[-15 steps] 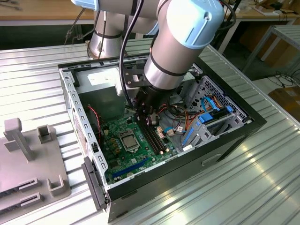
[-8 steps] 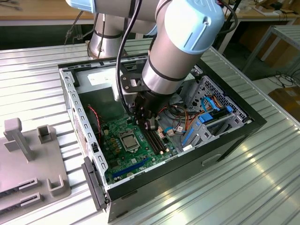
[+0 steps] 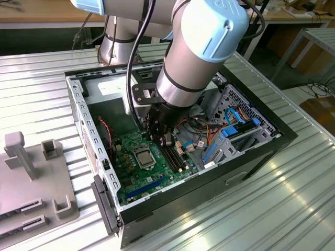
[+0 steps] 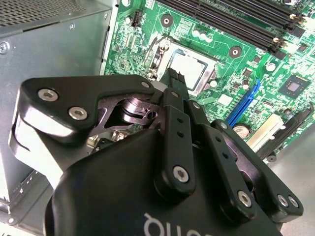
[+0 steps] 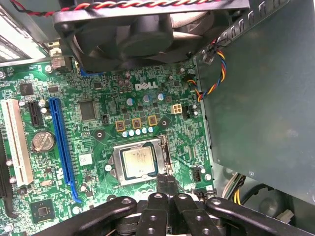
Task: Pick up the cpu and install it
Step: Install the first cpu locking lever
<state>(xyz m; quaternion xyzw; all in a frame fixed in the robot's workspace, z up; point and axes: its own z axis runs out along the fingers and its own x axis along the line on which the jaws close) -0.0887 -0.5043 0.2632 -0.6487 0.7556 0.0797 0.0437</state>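
The cpu [image 5: 139, 163], a small square chip with a silver-grey face, lies flat inside the metal-framed socket [image 5: 116, 166] on the green motherboard [image 3: 137, 172]. It also shows in the second wrist view as the cpu [image 4: 189, 68] and in the exterior view as the cpu [image 3: 142, 155]. My gripper [image 5: 166, 181] hangs inside the open computer case, its black fingertips pressed together just off one edge of the socket, above the board. The gripper [image 4: 175, 76] is shut with nothing between its fingers. In the exterior view the gripper [image 3: 162, 139] sits beside the socket, toward the view's right.
A black fan [image 5: 133, 29] and the grey power-supply box [image 4: 54, 54] stand close to the socket. Long black memory slots [image 4: 231, 24], a blue slot [image 5: 63, 147], coloured cables [image 3: 209, 137] and the case walls [image 3: 84, 120] hem in the arm. Grey fixtures [image 3: 31, 172] stand on the table at the exterior view's left.
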